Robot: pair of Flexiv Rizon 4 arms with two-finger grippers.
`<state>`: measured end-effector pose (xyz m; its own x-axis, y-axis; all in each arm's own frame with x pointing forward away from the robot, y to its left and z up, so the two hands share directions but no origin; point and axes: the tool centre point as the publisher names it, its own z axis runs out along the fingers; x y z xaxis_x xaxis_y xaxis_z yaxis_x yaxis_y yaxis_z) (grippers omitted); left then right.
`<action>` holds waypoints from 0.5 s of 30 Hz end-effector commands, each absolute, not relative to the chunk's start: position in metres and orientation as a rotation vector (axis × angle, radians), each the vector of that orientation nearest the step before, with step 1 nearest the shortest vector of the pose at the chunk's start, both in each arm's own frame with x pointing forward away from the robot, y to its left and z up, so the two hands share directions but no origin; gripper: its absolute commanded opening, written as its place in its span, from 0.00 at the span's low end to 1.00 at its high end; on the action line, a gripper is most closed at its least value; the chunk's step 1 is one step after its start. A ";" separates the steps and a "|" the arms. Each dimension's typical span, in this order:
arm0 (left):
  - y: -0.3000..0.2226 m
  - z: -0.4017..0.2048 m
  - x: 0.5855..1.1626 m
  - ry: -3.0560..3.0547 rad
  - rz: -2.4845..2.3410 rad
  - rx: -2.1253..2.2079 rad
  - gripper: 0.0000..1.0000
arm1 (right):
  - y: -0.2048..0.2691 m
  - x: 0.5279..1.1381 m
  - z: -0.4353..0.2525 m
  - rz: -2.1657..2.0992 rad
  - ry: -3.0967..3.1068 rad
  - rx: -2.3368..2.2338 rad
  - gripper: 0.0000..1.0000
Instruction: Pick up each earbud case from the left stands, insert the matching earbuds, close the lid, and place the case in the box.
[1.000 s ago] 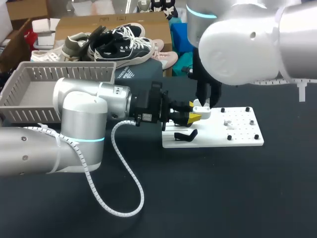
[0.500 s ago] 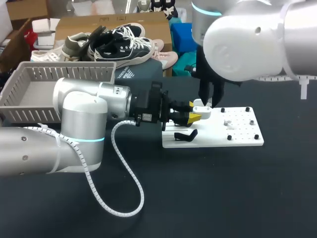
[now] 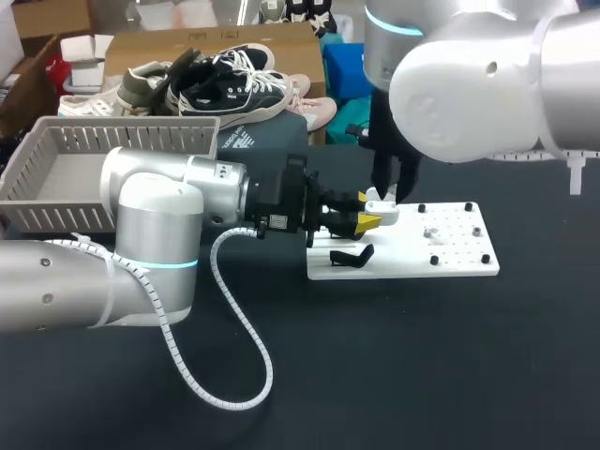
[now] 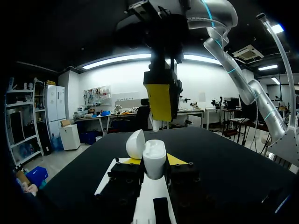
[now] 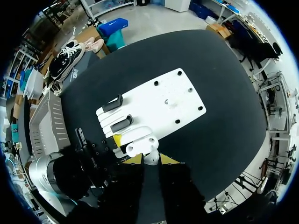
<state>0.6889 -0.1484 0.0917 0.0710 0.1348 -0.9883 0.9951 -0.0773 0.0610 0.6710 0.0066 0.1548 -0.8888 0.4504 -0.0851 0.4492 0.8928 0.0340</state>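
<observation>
The black table [image 3: 394, 375] carries everything. My left arm [image 3: 150, 216] lies low across it from the left, and my right arm [image 3: 469, 84] comes down from the far right. A grey slatted box [image 3: 56, 141] stands at the far left of the table. Right of centre lies a flat white board [image 3: 459, 258], with a black stand [image 3: 352, 255] at its near left corner.

The left end effector [image 3: 368, 211] is at the board's left edge, its yellow tips pinching the white earbud case [image 4: 154, 157] from both sides. The case is held just above the board, with its lid [image 4: 135, 143] tipped open.

The right end effector [image 3: 387, 194] hangs directly over the open case, fingers pointing down and drawn close together. They pinch a small white piece, which looks like an earbud [image 5: 150, 157], though it is too small to be sure.
</observation>
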 end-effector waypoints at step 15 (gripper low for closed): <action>-0.149 0.091 0.687 1.225 -1.140 1.391 0.00 | 0.007 0.671 0.146 0.018 2.973 0.657 0.00</action>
